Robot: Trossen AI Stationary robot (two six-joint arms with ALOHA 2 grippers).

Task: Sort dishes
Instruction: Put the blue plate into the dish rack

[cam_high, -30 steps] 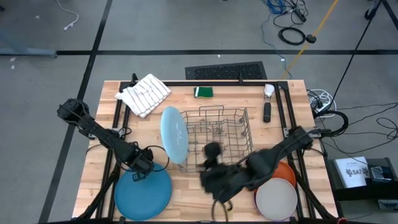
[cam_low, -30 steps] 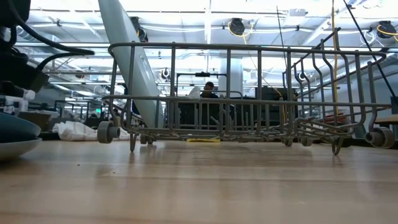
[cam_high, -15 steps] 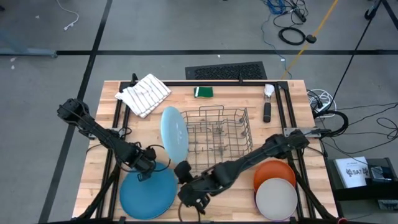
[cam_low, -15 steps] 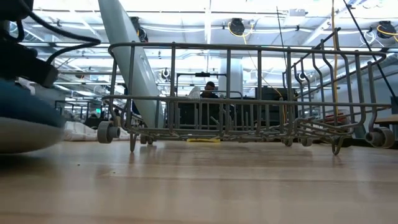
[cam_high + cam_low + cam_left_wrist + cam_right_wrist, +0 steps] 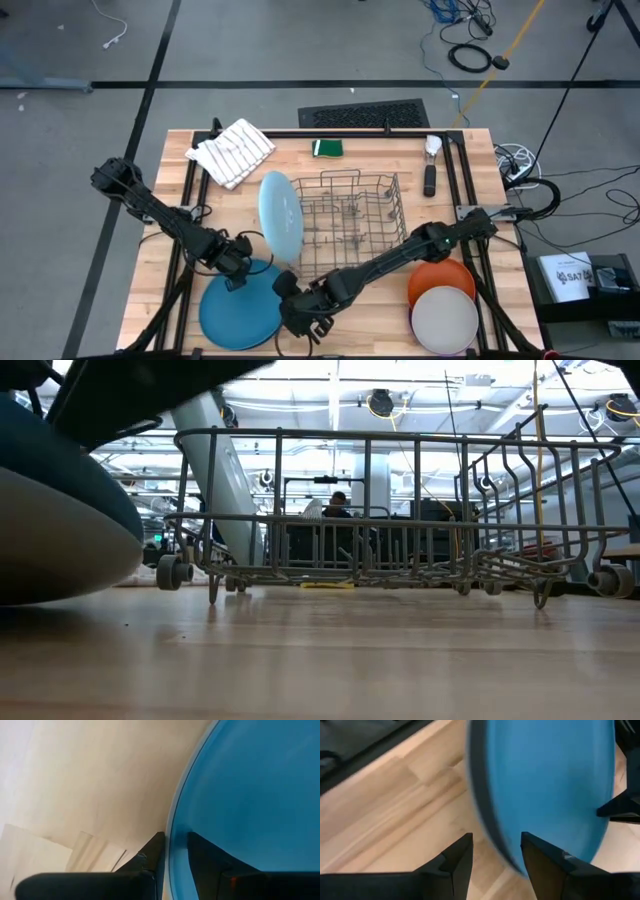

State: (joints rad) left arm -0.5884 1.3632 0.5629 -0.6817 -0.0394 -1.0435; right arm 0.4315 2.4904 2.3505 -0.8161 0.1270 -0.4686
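Note:
A darker blue plate (image 5: 238, 312) lies at the table's near left; it fills the left of the low view (image 5: 60, 530). My left gripper (image 5: 232, 273) is shut on its far rim. My right gripper (image 5: 296, 306) is open at the plate's right edge, a finger on either side of the rim (image 5: 492, 835); I cannot tell whether they touch it. A light blue plate (image 5: 280, 215) stands on edge in the left end of the wire rack (image 5: 360, 225). An orange plate (image 5: 440, 277) and an off-white plate (image 5: 445, 320) lie at the near right. My left gripper pinches the darker blue plate's far rim (image 5: 172, 837) between its two fingers, one finger (image 5: 210, 857) on the blue top face and the other (image 5: 150, 855) outside, under the rim. The fingers point almost straight down. The plate sits tilted, its grey underside (image 5: 50, 560) showing.
A white striped cloth (image 5: 230, 150) lies at the far left. A green sponge (image 5: 326, 148) lies behind the rack. A brush with a black handle (image 5: 429, 180) and a white head lies at the far right. Bare wood lies between the rack and the near edge.
My right gripper has gone along the near side toward the table's left, from in front of the rack to the darker blue plate's right edge. My left gripper has shifted the plate a little toward the right, and it now looms larger in the low view.

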